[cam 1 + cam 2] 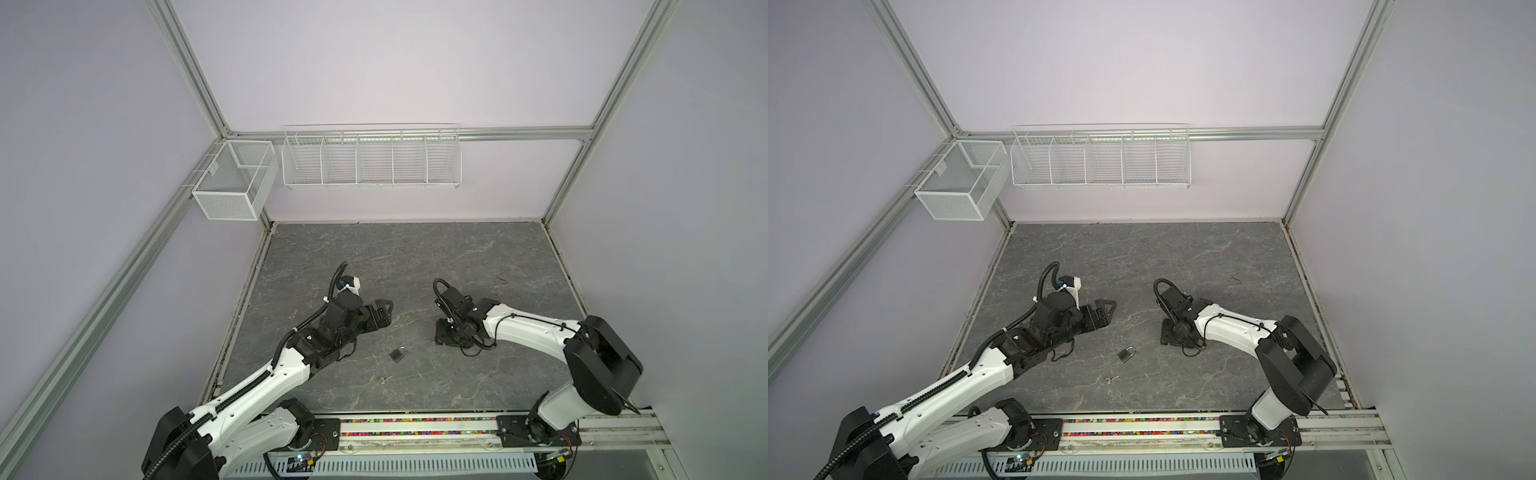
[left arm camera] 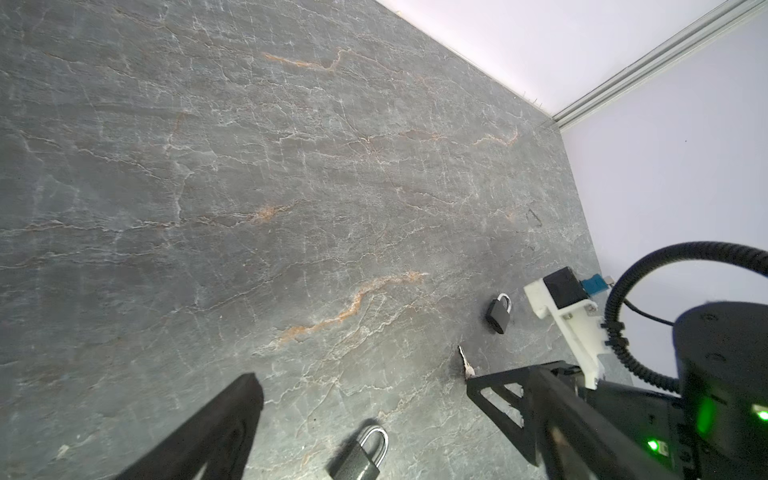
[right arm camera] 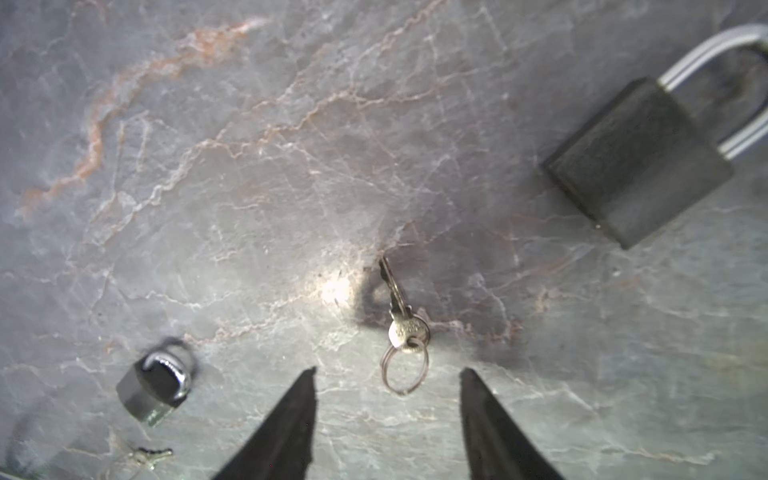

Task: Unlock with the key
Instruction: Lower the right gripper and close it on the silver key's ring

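Note:
A dark padlock [image 1: 398,354] [image 1: 1126,354] with a silver shackle lies on the grey stone table between the arms. A small key [image 1: 384,379] [image 1: 1111,378] lies just in front of it. In the right wrist view a key [image 3: 398,307] on a ring lies just ahead of my open right gripper [image 3: 387,372], untouched. A large padlock [image 3: 636,162] lies to one side, a smaller padlock [image 3: 156,388] to the other. My left gripper [image 2: 361,382] [image 1: 388,316] is wide open and empty, with a padlock [image 2: 361,455] on the table ahead of and below its fingers. The right gripper [image 1: 441,332] points down, right of the padlock.
A white wire rack [image 1: 371,160] hangs on the back wall and a mesh box [image 1: 232,183] on the left frame. Walls close the table [image 1: 415,257] on three sides. The arms' base rail [image 1: 415,428] runs along the front edge.

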